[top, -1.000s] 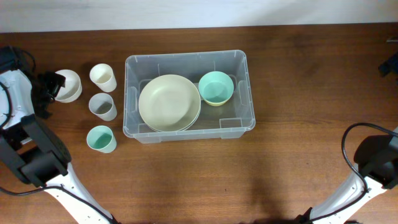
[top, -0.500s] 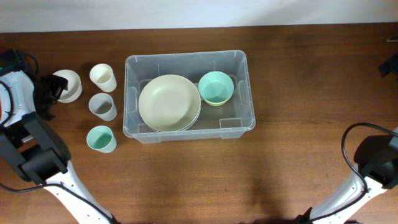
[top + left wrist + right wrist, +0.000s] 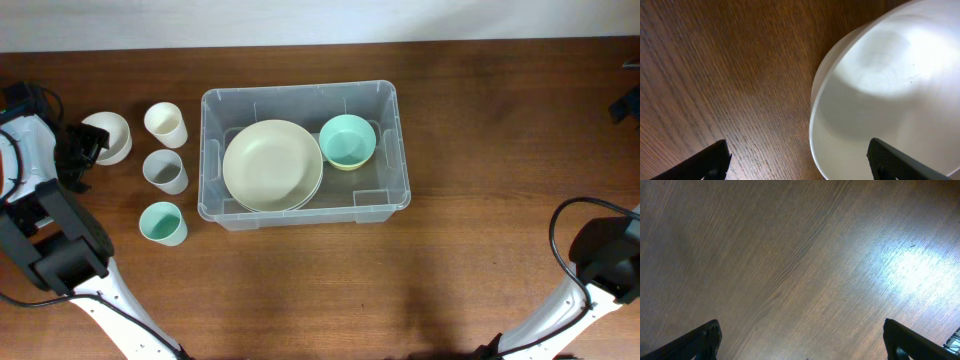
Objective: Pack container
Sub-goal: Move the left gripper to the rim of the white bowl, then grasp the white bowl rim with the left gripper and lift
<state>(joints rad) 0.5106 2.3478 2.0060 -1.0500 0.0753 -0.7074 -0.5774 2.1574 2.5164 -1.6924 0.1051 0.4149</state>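
Tabletop [image 3: 715, 60], left gripper [image 3: 797, 162] astride bowl [image 3: 890, 85]

White bowl [image 3: 890, 90] — partly beyond the left wrist view's right and bottom edges.

The white-and-black left arm [image 3: 28, 165] runs up the left edge of the overhead frame, and its black two-finger gripper [image 3: 796, 161] is spread wide. The right arm [image 3: 600, 262] enters at lower right, and its gripper [image 3: 802, 347] is also spread wide.

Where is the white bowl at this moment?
In the overhead view the white bowl sits at the table's far left, outside the container, just left of the cream cup, with the left gripper at its rim.
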